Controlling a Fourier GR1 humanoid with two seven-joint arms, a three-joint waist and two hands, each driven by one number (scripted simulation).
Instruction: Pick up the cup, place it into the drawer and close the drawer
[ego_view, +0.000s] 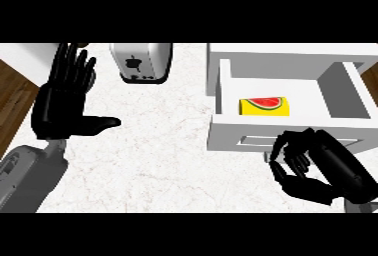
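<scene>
- Biggest risk imo: the right hand (328, 172) sits just near the front of the open drawer (244, 135), towards its right end. A push from there lands off-centre, so the drawer could go in crooked or jam.
- That hand's fingers are curled in towards the thumb and I can't see anything held in them. Curled like that, they could snag on the front panel instead of pushing it flat.
- A fast shove could send whatever's inside sliding to the far wall.
- The cup is in the drawer, honestly. The only thing in the drawer is the yellow cup (263, 106) with a watermelon slice on it, lying flat at the near side, left of middle.
- The left hand (63, 107) is spread open, fingers up, resting at the left of the desk (162, 160), well away from everything.
</scene>
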